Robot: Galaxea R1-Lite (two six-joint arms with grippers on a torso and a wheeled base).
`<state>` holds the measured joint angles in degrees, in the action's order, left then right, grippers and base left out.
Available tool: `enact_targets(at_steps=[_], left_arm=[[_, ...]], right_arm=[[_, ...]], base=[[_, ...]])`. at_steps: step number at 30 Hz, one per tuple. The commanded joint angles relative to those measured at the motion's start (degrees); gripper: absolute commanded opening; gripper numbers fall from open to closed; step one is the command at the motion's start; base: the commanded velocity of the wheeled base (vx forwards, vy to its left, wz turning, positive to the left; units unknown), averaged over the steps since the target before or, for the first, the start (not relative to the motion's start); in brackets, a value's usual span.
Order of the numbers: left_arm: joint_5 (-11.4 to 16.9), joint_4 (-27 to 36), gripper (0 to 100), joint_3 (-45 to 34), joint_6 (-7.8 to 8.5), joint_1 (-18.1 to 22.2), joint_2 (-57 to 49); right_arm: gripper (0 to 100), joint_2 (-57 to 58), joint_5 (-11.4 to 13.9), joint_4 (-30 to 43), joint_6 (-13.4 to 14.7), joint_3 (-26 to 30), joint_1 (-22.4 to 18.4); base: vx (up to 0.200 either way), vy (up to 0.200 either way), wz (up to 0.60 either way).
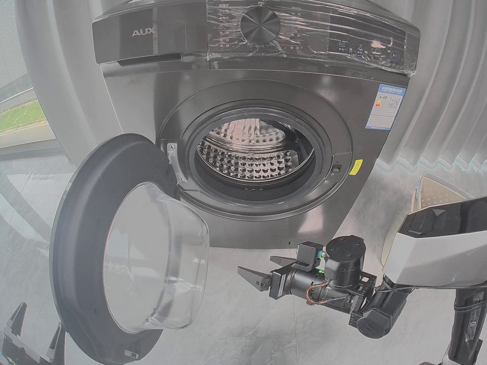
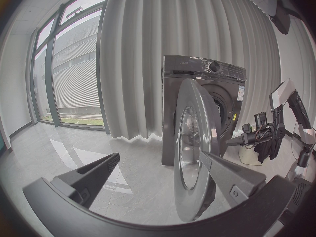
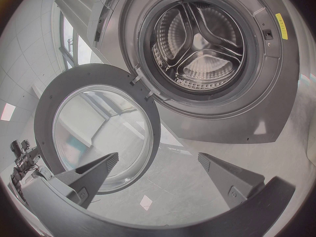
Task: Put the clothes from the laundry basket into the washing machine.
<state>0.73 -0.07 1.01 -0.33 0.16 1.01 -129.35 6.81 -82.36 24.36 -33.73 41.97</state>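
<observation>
The grey washing machine (image 1: 253, 143) stands with its round door (image 1: 122, 249) swung wide to the left, and its steel drum (image 1: 248, 150) holds nothing. My right gripper (image 1: 254, 263) hovers low in front of the machine, below the opening, open and empty; its fingers (image 3: 98, 171) frame the drum (image 3: 204, 46) and door (image 3: 98, 129). My left gripper (image 1: 40, 316) is open and empty, low and left of the door (image 2: 194, 142). The pale laundry basket (image 1: 436, 193) sits right of the machine. In the left wrist view a dark cloth-like bundle (image 2: 268, 150) hangs at the basket (image 2: 248, 155).
Grey curtains (image 2: 138, 66) hang behind the machine, and tall windows (image 2: 75, 76) lie far left. The floor (image 1: 284, 325) in front of the machine is bare tile. The open door juts out between my two arms.
</observation>
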Motion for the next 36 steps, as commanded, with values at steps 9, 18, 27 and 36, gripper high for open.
enact_targets(at_steps=[9, 18, 27, 36], left_arm=[[-0.03, -0.01, 100, -1.01, -0.02, 0.02, -0.84], [-0.03, -0.01, 100, -1.01, 0.07, 0.02, -0.84], [-0.03, -0.01, 100, -1.01, 0.07, 0.02, -0.84], [-0.03, -0.01, 100, -1.01, 0.07, 0.02, -0.84]], right_arm=[[100, -3.89, 0.04, 0.01, -0.01, -3.62, 1.62], [100, -5.38, -0.05, 5.63, 3.77, -12.24, 4.26], [100, -9.78, -0.31, 8.27, 4.03, -19.27, 6.81], [100, -10.92, -1.54, 7.74, 4.30, -21.29, 8.13]], base=[[-0.022, 0.000, 0.00], [0.000, 0.000, 0.00], [0.000, 0.000, 0.00], [0.000, 0.000, 0.00]])
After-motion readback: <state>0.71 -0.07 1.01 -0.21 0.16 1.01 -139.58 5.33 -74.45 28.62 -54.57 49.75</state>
